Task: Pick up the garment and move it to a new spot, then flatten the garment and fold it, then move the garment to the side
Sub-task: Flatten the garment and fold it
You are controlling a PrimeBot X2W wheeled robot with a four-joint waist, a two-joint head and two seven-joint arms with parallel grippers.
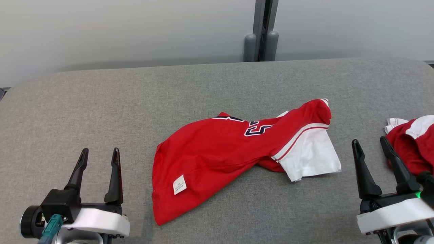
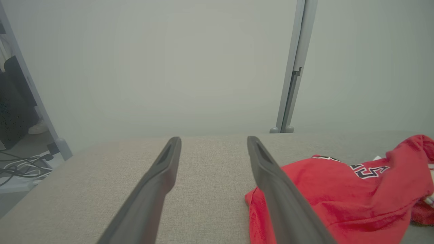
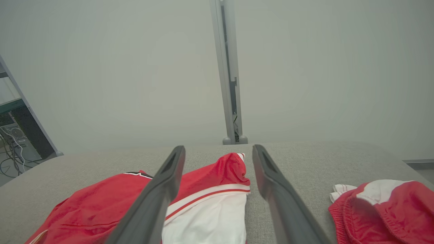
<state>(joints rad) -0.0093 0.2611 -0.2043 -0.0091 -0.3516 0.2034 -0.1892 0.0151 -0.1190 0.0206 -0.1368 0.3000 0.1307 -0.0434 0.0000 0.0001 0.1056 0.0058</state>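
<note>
The first step, lifting the garment (image 1: 217, 152), is not yet begun. The left tool (image 1: 100, 150) and right tool (image 1: 369, 140) both stand wide open and empty over the near part of the table (image 1: 84, 101).

A good pick-up probably uses both tools at once. One would take the red hem (image 1: 159, 210) near the label (image 1: 179, 184) and the other the white sleeve (image 1: 312, 156). Each should pinch low enough to catch cloth, so the garment hangs spread rather than bunched. The right tool should keep off the second garment (image 1: 412, 142), which lies just beside its outer finger.

The garment lies crumpled mid-table between the two tools and touches neither. Its hem end is to the right of the left tool. Its sleeve is near the right tool, on that tool's left.
</note>
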